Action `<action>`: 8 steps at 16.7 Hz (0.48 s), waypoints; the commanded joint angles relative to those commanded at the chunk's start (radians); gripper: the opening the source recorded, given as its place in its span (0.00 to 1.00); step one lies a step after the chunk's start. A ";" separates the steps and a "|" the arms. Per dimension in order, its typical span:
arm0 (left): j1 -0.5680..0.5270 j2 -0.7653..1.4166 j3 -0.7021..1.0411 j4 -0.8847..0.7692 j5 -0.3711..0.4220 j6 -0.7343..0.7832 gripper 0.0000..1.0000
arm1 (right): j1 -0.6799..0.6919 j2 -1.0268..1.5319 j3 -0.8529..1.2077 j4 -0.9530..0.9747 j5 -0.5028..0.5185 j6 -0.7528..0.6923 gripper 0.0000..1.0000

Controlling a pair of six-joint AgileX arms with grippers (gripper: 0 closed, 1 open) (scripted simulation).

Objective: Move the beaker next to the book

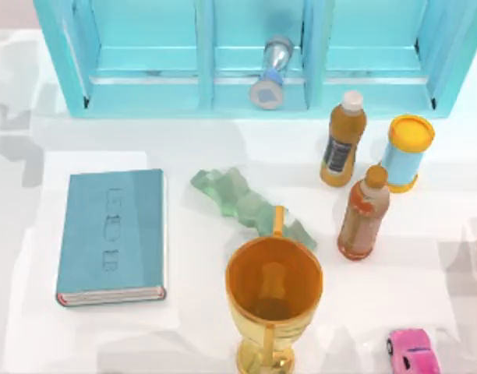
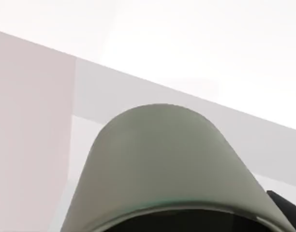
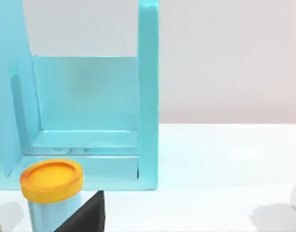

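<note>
**Book and green piece on the table**

Top view: the book (image 1: pixel 110 234) lies flat at the table's (image 1: pixel 184 152) left, and a jagged pale green piece (image 1: pixel 242 201) lies near its right side, apart from it.
Left wrist view: a rounded grey-green surface (image 2: pixel 157 164), close up.
Right wrist view: a yellow-lidded can (image 3: pixel 51 186) before a blue shelf (image 3: pixel 148 96).
Left hand, right hand: state cannot be told.

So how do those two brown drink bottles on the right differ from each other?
The orange juice bottle has a white cap and a dark label with white print; the tea bottle has an orange-brown cap and a reddish-brown label. The orange juice bottle stands nearer the blue shelf unit, the tea bottle farther out on the table. Both stand upright, slim, apart from each other, beside the yellow-lidded can.
</note>
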 joint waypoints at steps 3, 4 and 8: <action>-0.052 -0.179 -0.236 0.000 0.111 -0.311 0.00 | 0.000 0.000 0.000 0.000 0.000 0.000 1.00; -0.071 -0.243 -0.325 -0.001 0.152 -0.432 0.00 | 0.000 0.000 0.000 0.000 0.000 0.000 1.00; -0.145 -0.512 -0.704 -0.001 0.325 -0.933 0.00 | 0.000 0.000 0.000 0.000 0.000 0.000 1.00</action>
